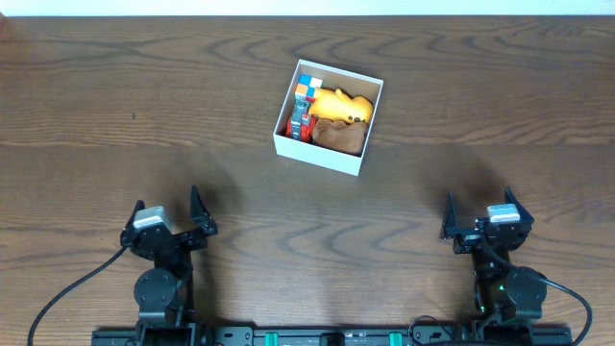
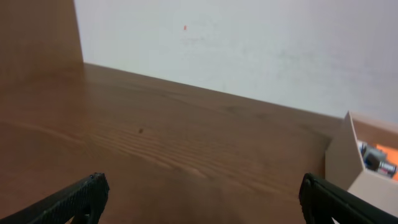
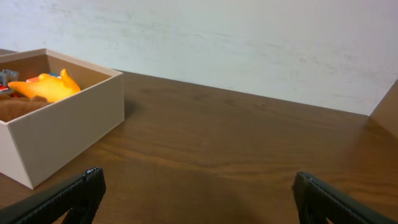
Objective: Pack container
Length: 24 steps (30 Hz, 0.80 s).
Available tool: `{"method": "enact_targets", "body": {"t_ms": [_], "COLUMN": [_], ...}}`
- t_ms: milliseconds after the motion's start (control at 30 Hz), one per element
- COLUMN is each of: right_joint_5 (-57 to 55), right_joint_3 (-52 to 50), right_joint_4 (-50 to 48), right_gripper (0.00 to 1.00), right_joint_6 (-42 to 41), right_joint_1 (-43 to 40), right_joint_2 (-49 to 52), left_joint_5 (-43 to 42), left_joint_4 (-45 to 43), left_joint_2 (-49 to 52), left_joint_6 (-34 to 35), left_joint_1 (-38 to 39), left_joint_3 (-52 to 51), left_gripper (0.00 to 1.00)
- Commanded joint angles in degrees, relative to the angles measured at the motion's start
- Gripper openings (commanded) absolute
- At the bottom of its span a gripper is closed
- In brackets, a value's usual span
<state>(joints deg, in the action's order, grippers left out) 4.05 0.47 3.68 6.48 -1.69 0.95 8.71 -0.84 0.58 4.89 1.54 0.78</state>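
Overhead view: the container [image 1: 317, 157] is seen on the wooden table [image 1: 115, 106], open at the top and turned slightly out of square with the table's edges.
Container walls: thin and white outside, brown inside.
Container middle: a yellow toy animal [image 1: 341, 106] is lodged here, reaching toward the far-right wall.
Container near side: a brown soft item [image 1: 341, 137] is laid against the near wall, touching the yellow toy animal.
Container far-left corner: a checkered block [image 1: 306, 88] with blue, orange and white squares is set against the left wall.
Container left wall: a red item [image 1: 300, 123] is wedged between the checkered block and the near wall; its kind cannot be told.
Left gripper [image 1: 171, 207]: it is held well apart from the container, to its near left. The fingers are spread wide and nothing is grasped.
Right gripper [image 1: 479, 207]: it is held well apart from the container, to its near right. The fingers are likewise spread, with only bare wood between them.
Left wrist view: one corner of the container is caught at the right edge.
Right wrist view: the container is seen at the left, with the yellow toy animal showing over its near wall.
White wall [image 2: 249, 43]: it is seen beyond the container, at the table's far edge.
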Motion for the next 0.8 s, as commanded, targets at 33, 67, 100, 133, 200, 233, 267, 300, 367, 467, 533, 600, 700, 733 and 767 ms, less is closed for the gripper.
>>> {"method": "enact_targets", "body": {"t_ms": [33,67,100,133,200,233,267,300,367,467,533,600,700,733,767], "right_joint_5": [-0.2,-0.2,-0.2,-0.2,-0.2,-0.2,-0.2,-0.2,-0.2,-0.2,-0.2,-0.2,-0.2,-0.2,-0.2], "right_joint_3": [-0.15,-0.15,-0.15,-0.15,-0.15,-0.15,-0.15,-0.15,-0.15,-0.15,-0.15,-0.15,-0.15,-0.15,-0.15], "right_joint_4": [0.2,0.2,0.2,0.2,0.2,0.2,0.2,0.2,0.2,0.2,0.2,0.2,0.2,0.2,0.2], "right_gripper": [0.99,0.99,0.99,0.99,0.99,0.99,0.99,0.99,0.99,0.99,0.99,0.99,0.99,0.99,0.99], "right_joint_6": [0.42,0.44,0.42,0.42,0.42,0.42,0.44,0.42,0.42,0.44,0.42,0.44,0.42,0.42,0.44], "right_joint_1": [0.31,0.31,0.31,0.31,0.31,0.31,0.31,0.31,0.31,0.31,0.31,0.31,0.31,0.31,0.31], "right_joint_2": [-0.46,-0.46,-0.46,-0.46,-0.46,-0.46,-0.46,-0.46,-0.46,-0.46,-0.46,-0.46,-0.46,-0.46,-0.46], "left_joint_5": [-2.27,-2.27,-2.27,-2.27,-2.27,-2.27,-2.27,-2.27,-2.27,-2.27,-2.27,-2.27,-2.27,-2.27,-2.27], "left_joint_4": [1.27,1.46,1.46,1.51,1.9,2.19,2.4,2.73,3.87,4.42,4.42,4.42,4.42,4.42,4.42], "left_joint_2": [-0.46,-0.46,-0.48,-0.48,-0.46,-0.46,-0.46,-0.46,-0.42,-0.2,-0.04,0.09,0.07,0.09,0.07], "left_joint_6": [-6.8,-6.8,-6.8,-6.8,-6.8,-6.8,-6.8,-6.8,-6.8,-6.8,-6.8,-6.8,-6.8,-6.8,-6.8], "left_joint_1": [-0.28,-0.28,-0.28,-0.28,-0.28,-0.28,-0.28,-0.28,-0.28,-0.28,-0.28,-0.28,-0.28,-0.28,-0.28], "left_joint_3": [-0.55,-0.55,-0.55,-0.55,-0.55,-0.55,-0.55,-0.55,-0.55,-0.55,-0.55,-0.55,-0.55,-0.55,-0.55], "left_gripper": [0.98,0.98,0.98,0.98,0.98,0.98,0.98,0.98,0.98,0.98,0.98,0.98,0.98,0.98,0.98]}}
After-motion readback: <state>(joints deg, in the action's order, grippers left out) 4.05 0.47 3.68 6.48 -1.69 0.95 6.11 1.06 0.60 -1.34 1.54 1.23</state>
